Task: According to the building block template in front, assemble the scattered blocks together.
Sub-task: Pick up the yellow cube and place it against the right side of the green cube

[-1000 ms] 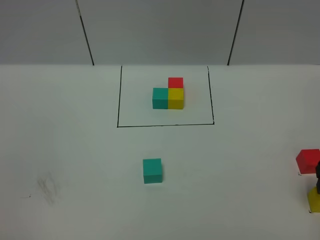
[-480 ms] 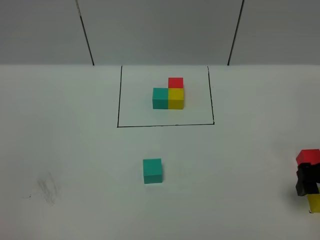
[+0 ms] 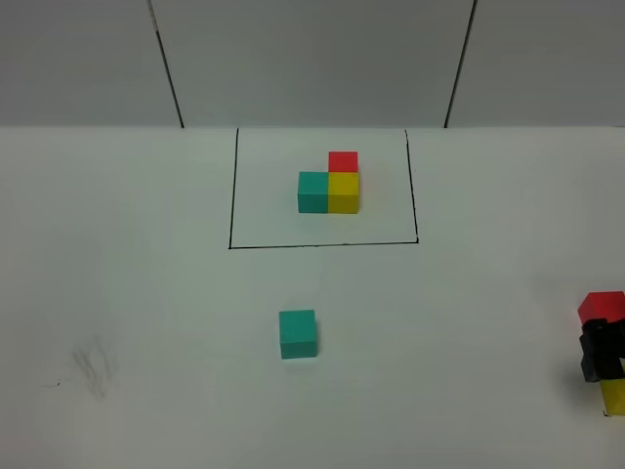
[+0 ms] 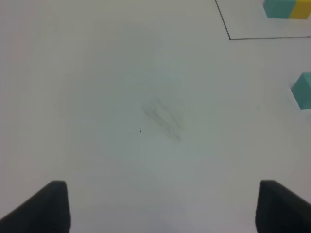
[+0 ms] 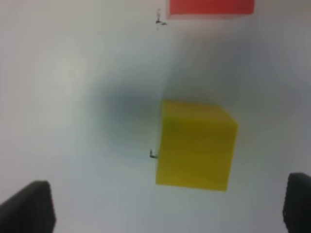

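Note:
The building block template (image 3: 331, 182) stands inside a black drawn rectangle at the back: teal and yellow side by side, red behind the yellow. Of the scattered blocks, the teal cube (image 3: 297, 333) sits alone near the middle. The red cube (image 3: 601, 306) and yellow cube (image 3: 614, 396) lie at the right edge. My right gripper (image 3: 598, 354) hovers between those two, open. In the right wrist view the yellow cube (image 5: 194, 144) lies ahead of the spread right gripper (image 5: 163, 208), with the red cube (image 5: 211, 7) beyond. My left gripper (image 4: 165, 208) is open over bare table.
A faint grey smudge (image 3: 93, 366) marks the white table at the front left. Two dark seams run down the wall behind. The left wrist view catches the loose teal cube (image 4: 303, 90) and a corner of the template's outline (image 4: 228, 36).
My right gripper has come further into the high view, leftward, and now covers part of the red and yellow cubes. The cubes and left arm have not moved.

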